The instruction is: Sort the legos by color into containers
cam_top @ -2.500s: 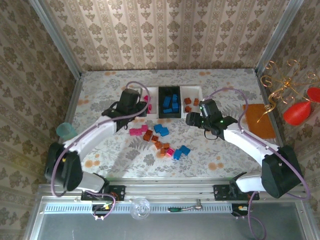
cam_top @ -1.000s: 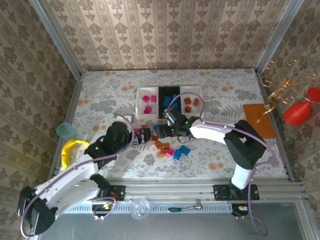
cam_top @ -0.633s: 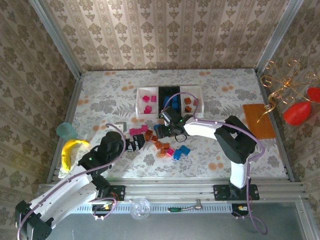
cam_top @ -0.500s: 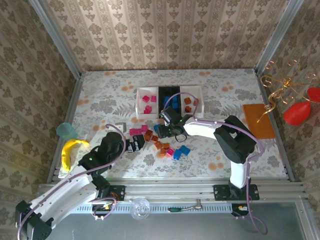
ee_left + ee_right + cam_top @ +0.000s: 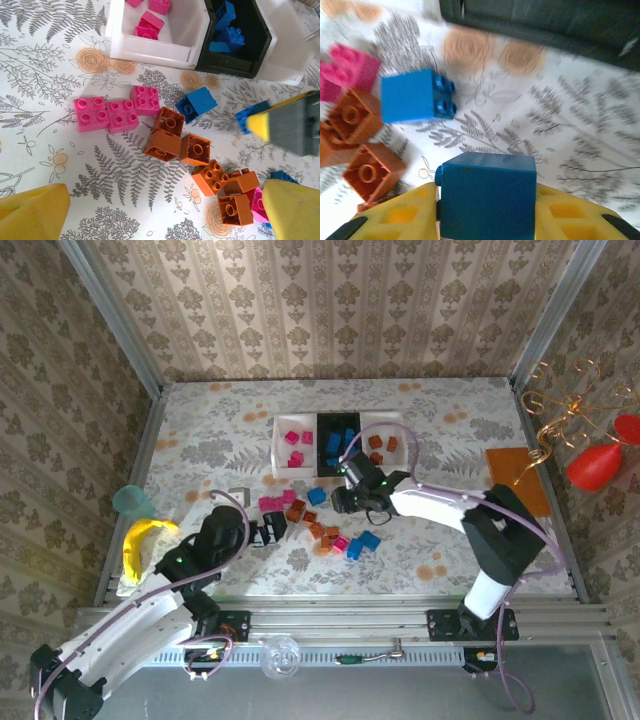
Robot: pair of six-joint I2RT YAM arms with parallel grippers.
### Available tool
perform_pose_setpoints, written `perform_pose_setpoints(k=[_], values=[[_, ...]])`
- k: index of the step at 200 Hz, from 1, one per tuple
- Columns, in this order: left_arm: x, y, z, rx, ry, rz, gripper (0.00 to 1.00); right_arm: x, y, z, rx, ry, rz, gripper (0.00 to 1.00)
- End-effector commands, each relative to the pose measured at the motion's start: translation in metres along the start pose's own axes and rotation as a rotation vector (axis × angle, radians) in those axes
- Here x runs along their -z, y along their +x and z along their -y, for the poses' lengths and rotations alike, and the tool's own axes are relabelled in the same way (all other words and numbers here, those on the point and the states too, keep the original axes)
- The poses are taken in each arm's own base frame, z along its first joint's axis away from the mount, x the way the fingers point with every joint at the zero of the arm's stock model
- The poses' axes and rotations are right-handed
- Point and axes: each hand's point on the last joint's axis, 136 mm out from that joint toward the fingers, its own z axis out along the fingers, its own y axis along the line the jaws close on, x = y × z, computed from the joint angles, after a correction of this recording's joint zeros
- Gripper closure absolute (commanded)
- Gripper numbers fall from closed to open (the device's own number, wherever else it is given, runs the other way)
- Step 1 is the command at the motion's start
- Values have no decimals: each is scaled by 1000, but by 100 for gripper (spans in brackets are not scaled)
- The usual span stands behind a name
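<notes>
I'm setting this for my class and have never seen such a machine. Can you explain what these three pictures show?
These are two robot arms bolted to a patterned table. One picture looks down from above. The other two come from a camera on each wrist. At the back stand three trays: a white tray with pink bricks, a black tray with blue ones, and a second white tray with orange-brown ones. More loose bricks lie in front of them. The right gripper holds a blue brick between its yellow fingers. The left gripper is open and holds nothing.
</notes>
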Motion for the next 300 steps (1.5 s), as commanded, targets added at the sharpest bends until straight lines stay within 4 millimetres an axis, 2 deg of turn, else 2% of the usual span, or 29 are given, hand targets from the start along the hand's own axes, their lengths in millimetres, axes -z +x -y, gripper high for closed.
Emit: perform_pose_setpoints(k=[1,19,41,80,113,136,158,178,197,229,262,300], values=[[0,9,-11,-2,-37,-13,0,38,-35,1,-10,-21,113,65],[0,11,-13,-1,-45,-14,0,51,-59,3,-26,-23,162,65],[0,9,-14,0,-48,-7,0,49,-86,9,-54,-4,186,65],[1,12,-17,-6,-60,-16,0,17,-128,27,-124,78,203,65],[1,14,-19,-3,-65,-20,0,-17,-147,40,-179,131,183,63],[1,16,-18,-1,-59,-26,0,-35,-156,43,-206,141,166,55],[1,18,-19,-2,-61,-34,0,-41,-166,39,-214,127,159,38],[0,21,-21,-2,-64,-40,0,-35,-175,35,-214,113,172,30],[0,22,-22,-1,-67,-42,0,-18,-180,30,-207,95,199,28],[0,20,-25,-9,-83,-34,0,17,-165,20,-185,54,236,26],[-9,20,-30,-3,-103,-54,2,40,-121,9,-189,-20,232,25],[-38,16,-39,10,-118,-120,14,51,-76,12,-210,-30,215,25]])
